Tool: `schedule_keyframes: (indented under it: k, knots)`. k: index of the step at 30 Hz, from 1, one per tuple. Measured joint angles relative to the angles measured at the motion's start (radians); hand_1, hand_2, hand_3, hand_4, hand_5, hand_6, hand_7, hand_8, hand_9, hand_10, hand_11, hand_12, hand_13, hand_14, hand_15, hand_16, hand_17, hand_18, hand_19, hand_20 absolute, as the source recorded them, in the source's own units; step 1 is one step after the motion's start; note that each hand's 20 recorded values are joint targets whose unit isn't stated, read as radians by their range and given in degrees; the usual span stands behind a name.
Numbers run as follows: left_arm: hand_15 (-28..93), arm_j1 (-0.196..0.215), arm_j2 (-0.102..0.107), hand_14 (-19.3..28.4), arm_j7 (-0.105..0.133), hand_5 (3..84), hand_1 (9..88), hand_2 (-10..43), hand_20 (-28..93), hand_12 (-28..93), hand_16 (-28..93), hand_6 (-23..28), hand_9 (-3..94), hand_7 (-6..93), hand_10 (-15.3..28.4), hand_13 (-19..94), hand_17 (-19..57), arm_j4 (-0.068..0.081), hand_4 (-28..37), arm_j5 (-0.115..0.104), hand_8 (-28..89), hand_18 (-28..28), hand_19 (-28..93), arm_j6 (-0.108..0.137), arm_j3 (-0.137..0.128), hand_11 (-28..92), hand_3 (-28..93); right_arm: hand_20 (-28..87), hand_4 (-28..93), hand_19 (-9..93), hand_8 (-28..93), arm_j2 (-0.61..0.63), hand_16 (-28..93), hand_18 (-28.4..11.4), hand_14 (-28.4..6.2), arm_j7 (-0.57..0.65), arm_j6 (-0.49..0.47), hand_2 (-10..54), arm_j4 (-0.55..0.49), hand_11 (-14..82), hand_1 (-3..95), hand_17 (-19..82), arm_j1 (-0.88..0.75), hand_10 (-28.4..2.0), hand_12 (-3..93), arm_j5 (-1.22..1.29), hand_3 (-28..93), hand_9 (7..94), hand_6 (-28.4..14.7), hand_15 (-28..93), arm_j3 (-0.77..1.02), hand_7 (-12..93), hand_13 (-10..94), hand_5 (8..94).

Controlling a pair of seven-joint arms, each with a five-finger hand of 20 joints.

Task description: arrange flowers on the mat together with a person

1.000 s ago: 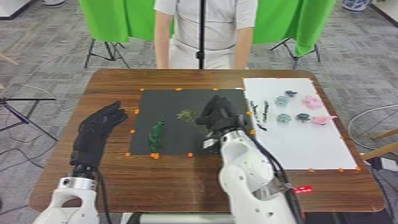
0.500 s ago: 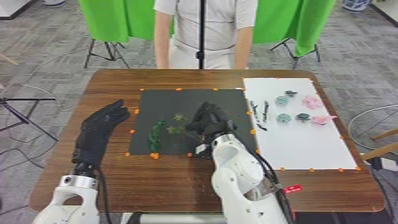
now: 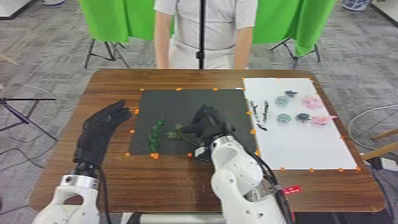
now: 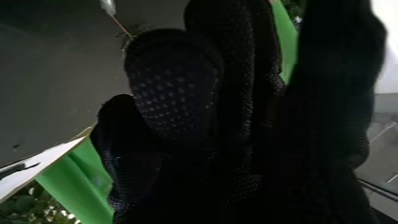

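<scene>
Over the dark mat [image 3: 167, 102], the right hand [image 3: 211, 123] sits at two o'clock from the small green sprig [image 3: 175, 132], its grip, I note, impossible to tell.

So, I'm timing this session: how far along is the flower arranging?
It looks early. One leafy green stem already lies on the black mat. The right hand is near a spiky green sprig at that mat, though I can't tell whether it grips it, so its placing may be unfinished. Probably left: the pink flowers, blue-green flowers and dark twigs, all on the white sheet.
</scene>
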Motion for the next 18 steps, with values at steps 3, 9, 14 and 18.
schedule_keyframes:
  k: [3,9,14,18]
  knots:
    - [12,0.001,0.000,16.4,-0.003,45.7,26.4,-8.8,21,16,7,2.7,42.1,13.4,12.2,35,5.7,0.000,-17.0,0.000,-5,13.3,6,-0.001,-0.003,16,66,51,-13,93,4,0.009,25,-16.3,-2.5,0.005,0.001,-7.7,-0.028,26.7,36.6,62,-0.012,-10.7,18.5,0.000,69,93.7,0.6,50,0.001,16,94,86.3]
    - [12,0.003,0.000,16.4,-0.005,45.7,26.4,-8.7,21,16,7,2.7,42.1,13.4,12.1,34,5.7,-0.001,-17.0,0.000,-5,13.3,6,-0.007,-0.007,16,66,53,-4,93,-1,0.041,26,-17.1,-3.1,0.031,0.003,4.5,-0.089,31.0,30.3,62,-0.031,-11.3,18.9,0.004,73,93.7,0.2,54,0.014,14,94,86.0]
    - [12,0.009,0.000,16.4,-0.004,45.7,26.4,-8.5,21,16,7,2.8,42.1,13.2,12.1,34,5.6,-0.003,-17.1,0.000,-5,13.4,6,-0.008,-0.010,16,65,54,-1,93,-1,0.069,26,-17.1,-3.3,0.075,-0.042,8.0,-0.129,32.6,29.6,63,-0.043,-11.4,19.0,0.006,74,93.7,0.1,55,0.036,13,94,85.9]
    - [12,0.019,0.000,16.5,-0.004,45.7,26.3,-8.4,21,16,7,2.8,42.1,13.1,12.1,34,5.5,-0.006,-17.1,0.000,-5,13.4,6,-0.008,-0.016,16,66,55,0,93,-2,0.081,26,-17.1,-3.3,0.113,-0.130,9.6,-0.152,33.0,29.7,63,-0.057,-11.4,18.9,0.005,73,93.7,0.1,55,0.057,13,94,85.9]
